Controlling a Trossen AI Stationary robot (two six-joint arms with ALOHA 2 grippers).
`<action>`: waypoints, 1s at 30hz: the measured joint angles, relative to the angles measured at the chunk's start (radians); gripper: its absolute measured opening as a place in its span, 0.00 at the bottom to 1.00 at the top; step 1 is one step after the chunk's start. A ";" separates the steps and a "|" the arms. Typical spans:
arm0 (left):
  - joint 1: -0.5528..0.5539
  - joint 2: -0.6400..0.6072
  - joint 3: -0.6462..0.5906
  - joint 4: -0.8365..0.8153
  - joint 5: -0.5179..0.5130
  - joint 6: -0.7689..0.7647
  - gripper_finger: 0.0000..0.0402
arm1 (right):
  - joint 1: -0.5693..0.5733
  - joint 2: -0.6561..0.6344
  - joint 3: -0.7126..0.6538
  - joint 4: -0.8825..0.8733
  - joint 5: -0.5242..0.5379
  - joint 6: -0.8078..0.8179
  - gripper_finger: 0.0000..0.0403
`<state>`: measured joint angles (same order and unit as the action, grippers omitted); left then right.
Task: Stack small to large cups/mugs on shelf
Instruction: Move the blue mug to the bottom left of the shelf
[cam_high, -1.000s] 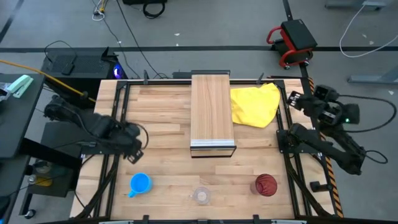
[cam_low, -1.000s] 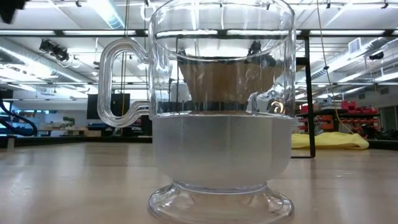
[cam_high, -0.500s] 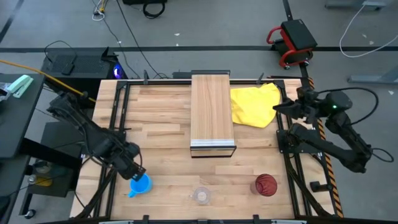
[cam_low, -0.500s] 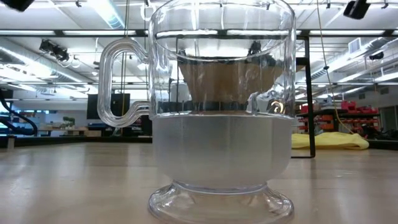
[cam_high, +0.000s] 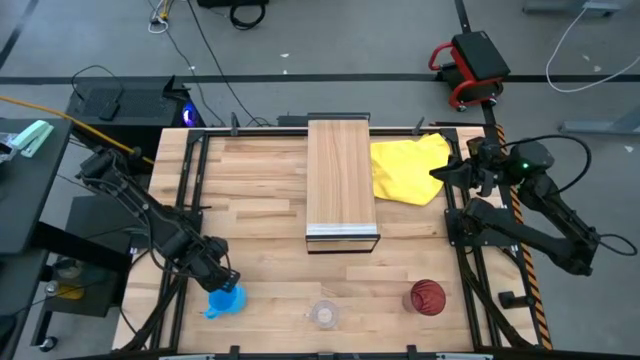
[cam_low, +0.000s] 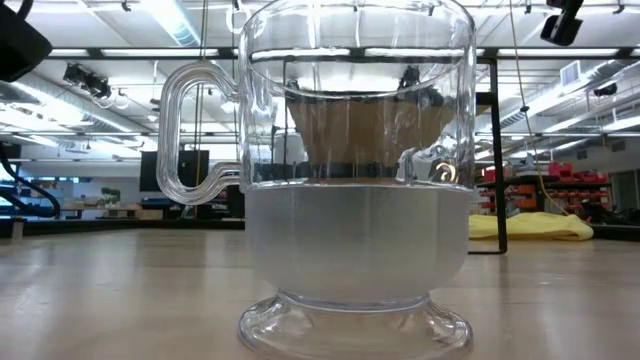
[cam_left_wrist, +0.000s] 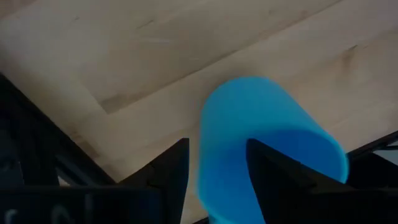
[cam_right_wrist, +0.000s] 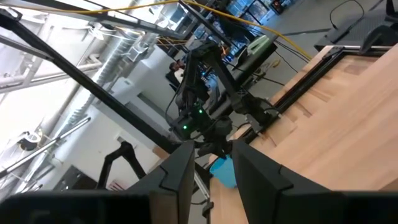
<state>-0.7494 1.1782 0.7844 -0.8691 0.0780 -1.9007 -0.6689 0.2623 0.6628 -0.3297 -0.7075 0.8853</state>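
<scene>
The bright blue mug stands near the table's front left corner. My left gripper is open just above it; in the left wrist view one finger stands outside the mug's wall and the other over its mouth. The clear glass cup stands at the front middle and fills the low view. The dark red tumbler stands at the front right. The light-wood shelf sits at the far middle. My right gripper hangs open, raised over the right side, facing left.
A crumpled yellow cloth lies to the right of the shelf, below my right gripper. Dark metal rails run along the table's left and right sides. Bare wood lies between the shelf and the row of cups.
My left gripper has swung from the table's left side toward the near edge and come down over the blue mug. My right arm has unfolded from its rest and lowered its gripper leftward, beside the yellow cloth. The cups have not moved.
</scene>
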 joint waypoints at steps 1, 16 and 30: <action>0.000 0.000 -0.001 -0.004 0.000 -0.001 0.41 | 0.000 0.000 0.000 0.001 0.000 -0.003 0.29; 0.000 0.000 0.007 -0.023 -0.002 -0.026 0.29 | 0.000 0.000 0.000 0.001 0.003 -0.018 0.29; 0.102 0.000 0.008 -0.021 -0.003 0.006 0.05 | 0.000 0.001 0.000 -0.061 0.004 -0.042 0.29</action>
<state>-0.6478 1.1782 0.7921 -0.8899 0.0750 -1.8945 -0.6689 0.2630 0.6624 -0.3904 -0.7040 0.8434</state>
